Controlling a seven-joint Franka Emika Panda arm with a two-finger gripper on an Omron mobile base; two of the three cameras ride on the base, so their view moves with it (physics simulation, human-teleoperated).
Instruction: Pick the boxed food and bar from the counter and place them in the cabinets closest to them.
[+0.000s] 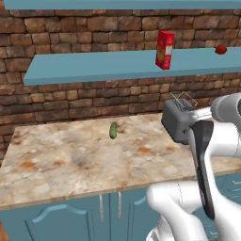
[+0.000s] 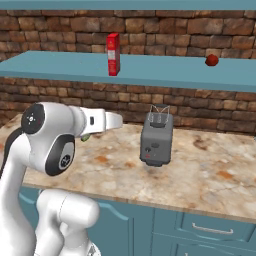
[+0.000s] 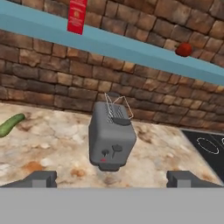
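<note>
**A:** What does the boxed food [image 1: 165,49] look like from where you are?

**B:** It is a tall, thin red carton with a yellowish picture and small white marks on its face. It stands upright on the lower teal shelf [image 1: 94,67] against the brick wall [image 1: 70,101], its long axis vertical. In the left base view it sits toward the right of the shelf; in the right base view it is left of centre. My hand view catches its lower part at the top left.

**A:** And the surfaces around it?

**B:** The shelf is a long, flat, smooth slab. A 2nd slab runs above it. The wall is rough reddish-brown brick with pale mortar. The counter [image 1: 70,160] below is beige marbled stone with rusty blotches, set over teal doors with slim silver handles. A boxy grey toaster [image 3: 111,136] with a wire rack on top stands on the counter, below and to the right of the carton in my hand view. A small green pickle [image 1: 113,130] lies on the stone to the left. A small round red thing [image 2: 212,60] rests on the same shelf, well to the right of the carton. A dark stovetop corner shows at the far right.

**A:** Your gripper [image 3: 113,178]?

**B:** My 2 fingertips [image 3: 41,178] are spread wide, with nothing between them, low in front of the toaster and well apart from the carton.
</note>
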